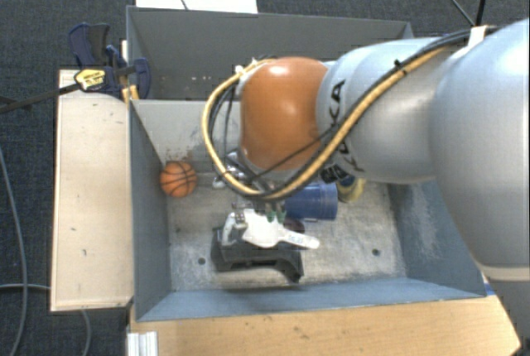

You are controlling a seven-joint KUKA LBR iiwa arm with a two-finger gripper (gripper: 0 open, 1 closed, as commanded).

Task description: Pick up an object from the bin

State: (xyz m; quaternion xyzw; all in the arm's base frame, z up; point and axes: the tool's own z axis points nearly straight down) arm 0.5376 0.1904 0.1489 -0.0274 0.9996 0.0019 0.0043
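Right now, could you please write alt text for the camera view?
The robot's hand hangs over a white piece on a black object at the front of the bin. A blue cylinder lies beside them, an orange ball farther left.

The orange domed wrist cover (277,122) hides most of the gripper (248,214) from you, and what pokes out below it sits in shadow, unreadable. You get only the lower part of the dark blue cylindrical cup (319,203); the rest lies under the arm. Beside it a pale yellow thing (356,187) peeks out, too little to name. The white plastic piece (277,235) covers the top of the black moulded block (257,257).
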